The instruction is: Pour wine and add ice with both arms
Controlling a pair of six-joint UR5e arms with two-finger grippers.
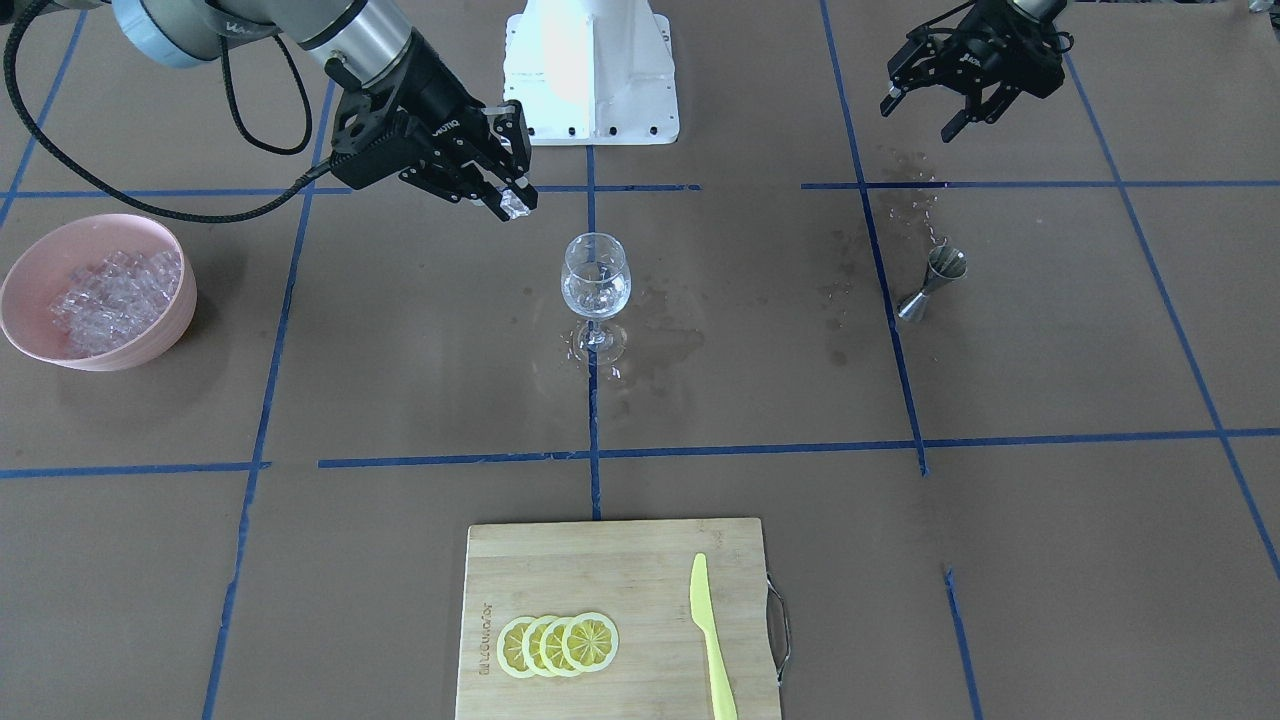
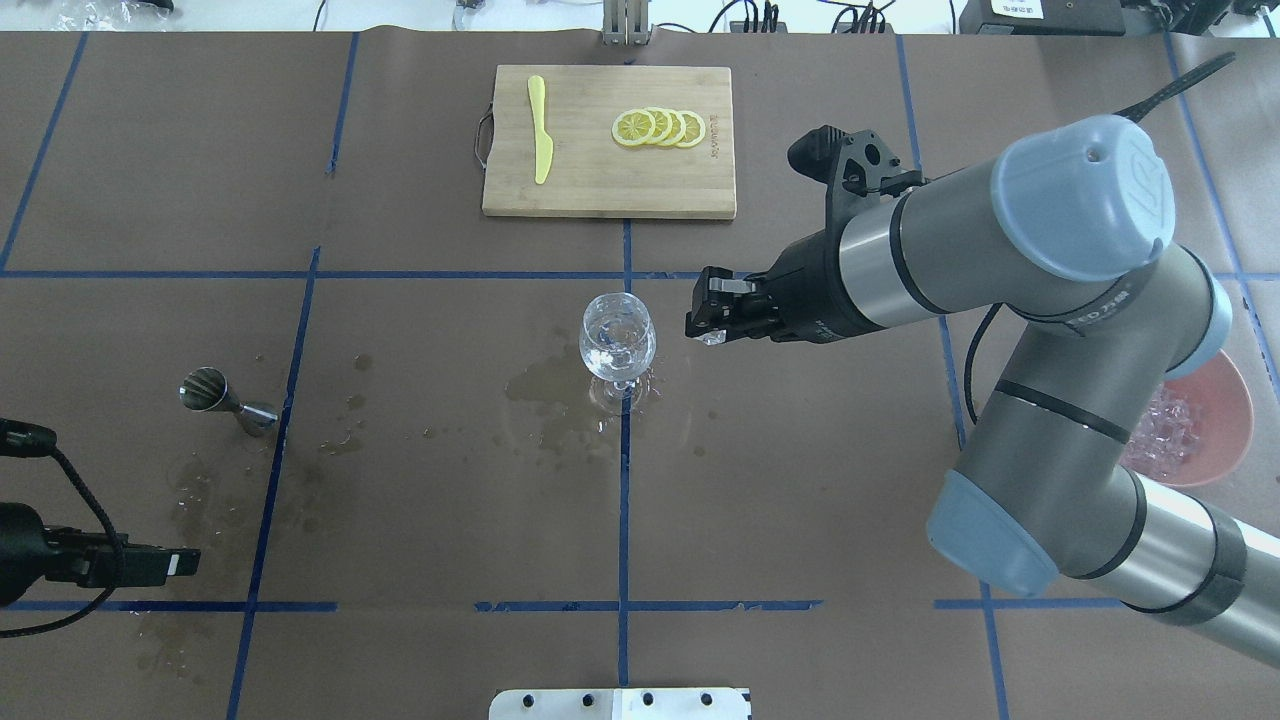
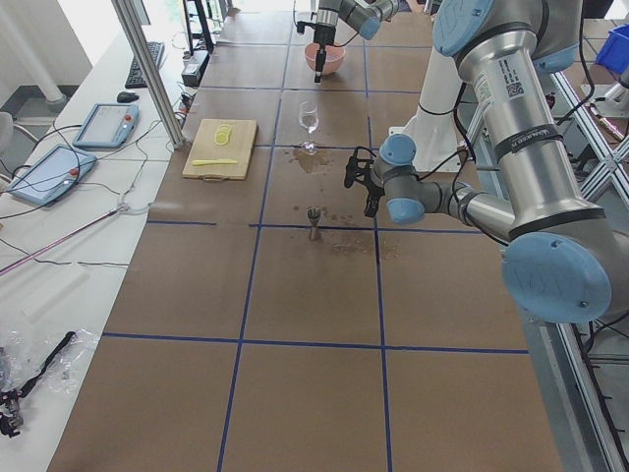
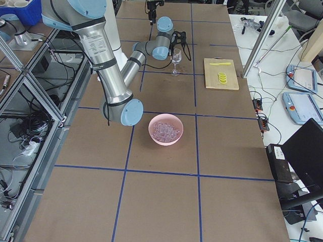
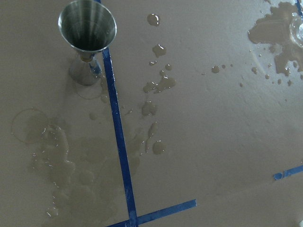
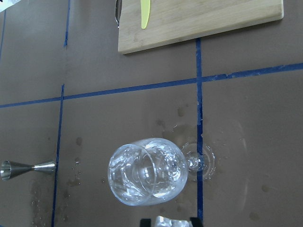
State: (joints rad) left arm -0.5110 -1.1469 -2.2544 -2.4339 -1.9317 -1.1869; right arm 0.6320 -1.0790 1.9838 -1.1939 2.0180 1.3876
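While the right end effector (image 1: 510,200) hangs above the worktop (image 1: 400,400) with its 2 fingers clamped on 1 ice cube (image 1: 518,207), the left end effector (image 1: 920,118) is raised far off at the other side, its fingers spread apart with nothing between them. From overhead, the held cube sits near the stemmed glass (image 2: 617,345) but beside it, on the bowl's side, not over its mouth. The right wrist camera looks down on the glass's rim, and the cube shows at the bottom edge of that view. The glass stands upright on a blue tape line (image 1: 593,470), ringed by wet stains (image 2: 545,385). Something clear glints low inside it, though I cannot tell liquid from ice there. A heap of ice (image 1: 115,300) fills the pink bowl (image 1: 100,232), well apart from the glass at the right arm's end of the worktop. Below the left end effector a steel jigger (image 1: 935,283) stands upright just beside a tape line, among more wet patches. On the operators' side lies a bamboo cutting board (image 1: 600,560) bearing 4 overlapping lemon slices (image 1: 558,643) and a yellow knife (image 1: 712,640).
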